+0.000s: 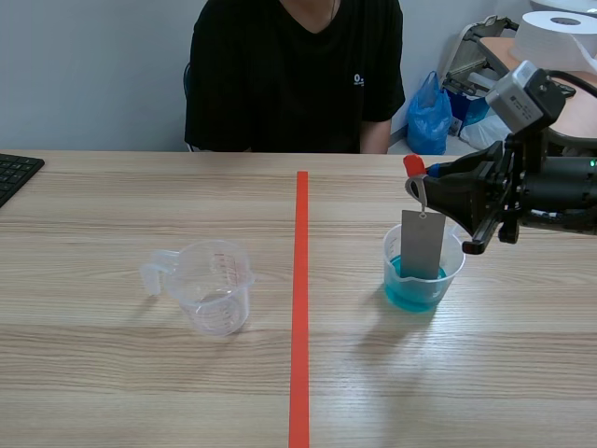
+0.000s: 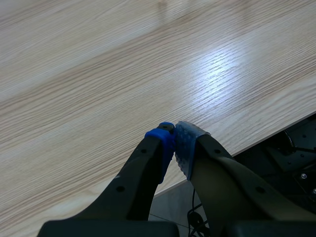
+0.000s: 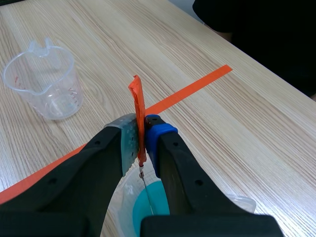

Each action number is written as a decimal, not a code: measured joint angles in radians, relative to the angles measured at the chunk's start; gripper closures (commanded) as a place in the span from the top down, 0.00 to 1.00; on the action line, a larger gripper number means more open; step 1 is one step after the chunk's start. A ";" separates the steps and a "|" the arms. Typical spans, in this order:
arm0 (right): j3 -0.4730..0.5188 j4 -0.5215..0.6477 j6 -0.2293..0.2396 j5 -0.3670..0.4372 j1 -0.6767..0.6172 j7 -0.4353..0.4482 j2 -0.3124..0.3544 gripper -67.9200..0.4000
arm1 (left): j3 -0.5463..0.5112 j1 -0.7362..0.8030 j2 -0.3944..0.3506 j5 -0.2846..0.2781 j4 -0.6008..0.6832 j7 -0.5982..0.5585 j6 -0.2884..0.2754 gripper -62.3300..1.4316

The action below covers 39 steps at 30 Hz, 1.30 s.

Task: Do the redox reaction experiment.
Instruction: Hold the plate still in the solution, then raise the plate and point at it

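Only wrist view shows left gripper (image 2: 174, 129); right gripper (image 3: 143, 122) pinches tab (image 3: 137, 96).

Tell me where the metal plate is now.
Scene view: the grey metal plate hangs right of the red tape line, lower end dipped in the blue-liquid cup, suspended from the orange tab held by the right end effector.

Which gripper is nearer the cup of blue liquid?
Right. The right gripper is just above the cup, shut on the orange tab; the left gripper is over table with no cup in view.
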 measured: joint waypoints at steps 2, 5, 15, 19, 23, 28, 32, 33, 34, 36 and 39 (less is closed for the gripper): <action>0.000 0.000 0.000 0.000 0.000 0.002 0.002 0.02 | 0.000 0.000 0.000 0.000 0.000 0.000 0.000 0.09; 0.000 0.000 0.000 -0.014 -0.001 0.024 0.013 0.02 | 0.000 0.000 0.000 0.000 0.000 0.000 0.000 0.09; 0.000 0.093 0.000 0.061 -0.008 0.022 0.105 0.02 | 0.000 0.000 0.000 0.000 0.000 0.000 0.000 0.09; 0.000 0.160 0.000 0.106 -0.008 0.023 0.145 0.02 | 0.000 0.000 0.000 0.000 0.000 0.000 0.000 0.09; 0.000 0.206 0.000 0.143 -0.008 0.022 0.189 0.02 | 0.000 0.000 0.000 0.000 0.000 0.000 0.000 0.09; 0.001 0.240 0.000 0.184 -0.008 0.022 0.236 0.02 | 0.000 0.000 0.000 0.000 0.000 0.000 0.000 0.09; 0.026 0.260 0.001 0.216 -0.008 0.022 0.259 0.02 | 0.000 0.000 0.000 0.000 0.000 0.000 0.000 0.09; 0.036 0.265 0.000 0.227 -0.008 0.022 0.266 0.02 | 0.000 0.000 0.000 0.000 0.000 0.000 0.000 0.09; 0.046 0.271 0.000 0.232 -0.008 0.021 0.271 0.02 | 0.000 0.000 0.000 0.000 0.000 0.000 0.000 0.09; 0.064 0.285 0.000 0.245 -0.008 0.018 0.281 0.02 | 0.000 0.000 0.000 0.000 0.000 0.000 0.000 0.09; 0.079 0.307 0.001 0.278 -0.008 0.006 0.297 0.02 | 0.000 0.000 0.000 0.000 0.000 0.000 0.000 0.09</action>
